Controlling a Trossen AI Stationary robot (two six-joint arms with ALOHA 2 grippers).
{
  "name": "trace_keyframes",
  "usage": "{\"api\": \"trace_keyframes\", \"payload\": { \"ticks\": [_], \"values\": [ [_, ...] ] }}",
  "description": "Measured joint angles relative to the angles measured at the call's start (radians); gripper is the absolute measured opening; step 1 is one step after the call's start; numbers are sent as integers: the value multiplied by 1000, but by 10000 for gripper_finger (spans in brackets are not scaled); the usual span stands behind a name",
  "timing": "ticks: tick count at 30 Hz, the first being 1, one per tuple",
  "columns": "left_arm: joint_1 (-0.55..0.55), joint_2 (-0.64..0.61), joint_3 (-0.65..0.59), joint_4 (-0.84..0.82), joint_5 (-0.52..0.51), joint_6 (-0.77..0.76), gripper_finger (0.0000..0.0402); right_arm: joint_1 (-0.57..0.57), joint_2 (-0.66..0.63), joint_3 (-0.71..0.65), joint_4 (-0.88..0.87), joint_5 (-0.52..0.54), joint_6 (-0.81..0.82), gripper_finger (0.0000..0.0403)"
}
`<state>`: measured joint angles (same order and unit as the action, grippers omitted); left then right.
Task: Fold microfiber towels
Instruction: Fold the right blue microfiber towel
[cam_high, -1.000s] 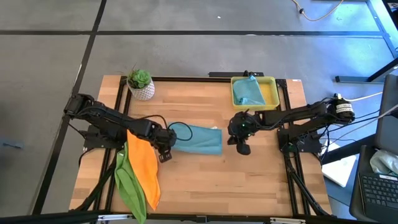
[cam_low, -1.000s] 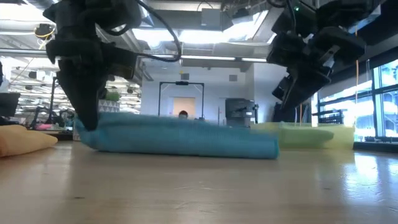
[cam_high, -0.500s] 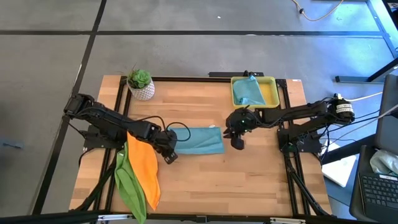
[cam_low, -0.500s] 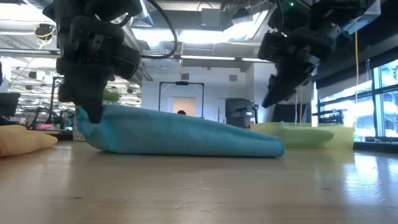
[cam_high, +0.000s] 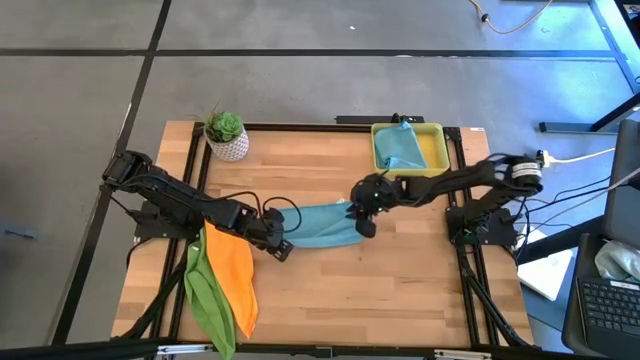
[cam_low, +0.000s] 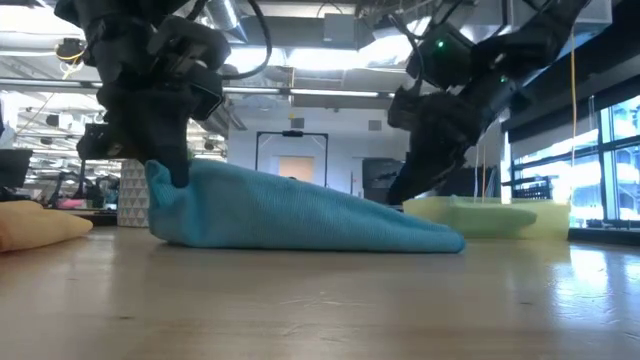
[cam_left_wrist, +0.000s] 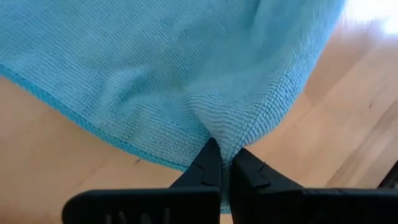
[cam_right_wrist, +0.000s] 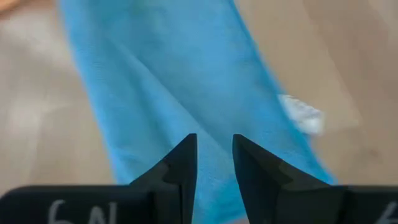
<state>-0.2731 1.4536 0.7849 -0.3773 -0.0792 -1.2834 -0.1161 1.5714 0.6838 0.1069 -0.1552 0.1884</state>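
We see the wooden counter (cam_high: 400, 280) carrying everything. On its left front part the orange towel (cam_high: 230, 268) lies in a long heap, partly over the lime green towel (cam_high: 208, 300), which reaches the front edge. Near the middle lies a teal towel (cam_high: 322, 224), bunched into a long roll; in the low view its left end is lifted higher than its right end, which rests on the counter. At the back right, the yellow tray (cam_high: 433, 148) holds another teal towel (cam_high: 400, 148). A small potted plant (cam_high: 226, 135) stands at the back left. Our left gripper (cam_left_wrist: 225, 163) is clamped tight on the hem of the middle teal towel at its left end. Our right gripper (cam_right_wrist: 214, 152) sits over that towel's right end, its fingers parted with the cloth showing between them.
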Motion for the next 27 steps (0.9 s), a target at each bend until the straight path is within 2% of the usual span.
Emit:
{"api": "trace_keyframes", "payload": {
  "ticks": [6,14,24,27],
  "values": [
    [-11,19,2,109,-91,-68,0,17,75,2,22,12,-11,88],
    [-30,112,10,242,11,-69,0,-46,173,5,64,2,-57,68],
    [-30,221,87,268,24,39,0,-190,187,12,121,15,-246,67],
    [-8,259,115,268,36,81,0,-231,177,47,41,-50,-281,67]
  ]
}}
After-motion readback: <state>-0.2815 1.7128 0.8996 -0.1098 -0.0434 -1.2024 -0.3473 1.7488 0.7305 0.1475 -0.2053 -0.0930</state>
